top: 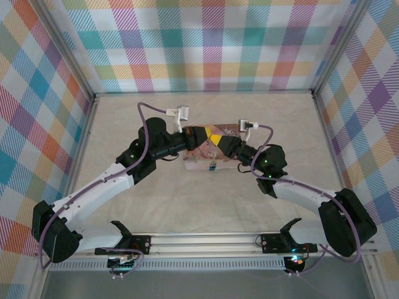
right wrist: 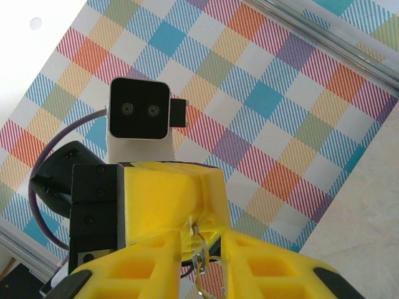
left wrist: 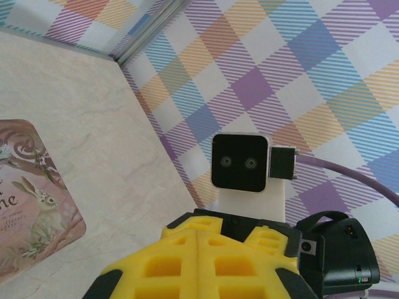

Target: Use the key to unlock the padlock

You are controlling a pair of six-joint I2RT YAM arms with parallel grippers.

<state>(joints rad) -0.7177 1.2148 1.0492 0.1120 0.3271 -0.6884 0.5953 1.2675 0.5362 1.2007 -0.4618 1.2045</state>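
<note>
Both grippers meet tip to tip above the pink tin (top: 197,162). My left gripper (top: 212,136) (left wrist: 199,225) is shut, its yellow pads pressed together. From the seam of its fingers (right wrist: 168,199) a thin metal sliver with a wire ring, the key (right wrist: 201,249), sticks out. My right gripper (top: 222,144) (right wrist: 202,250) is open, with a finger on either side of the key and a gap still showing. A small bluish padlock (top: 212,167) hangs at the tin's front edge, below both grippers.
The tin's illustrated lid (left wrist: 31,199) is closed, and the tin stands on the beige tabletop (top: 268,118). Checked cloth walls (top: 206,43) close the table on three sides. The right wrist camera (left wrist: 240,163) faces the left wrist camera (right wrist: 138,109) at close range.
</note>
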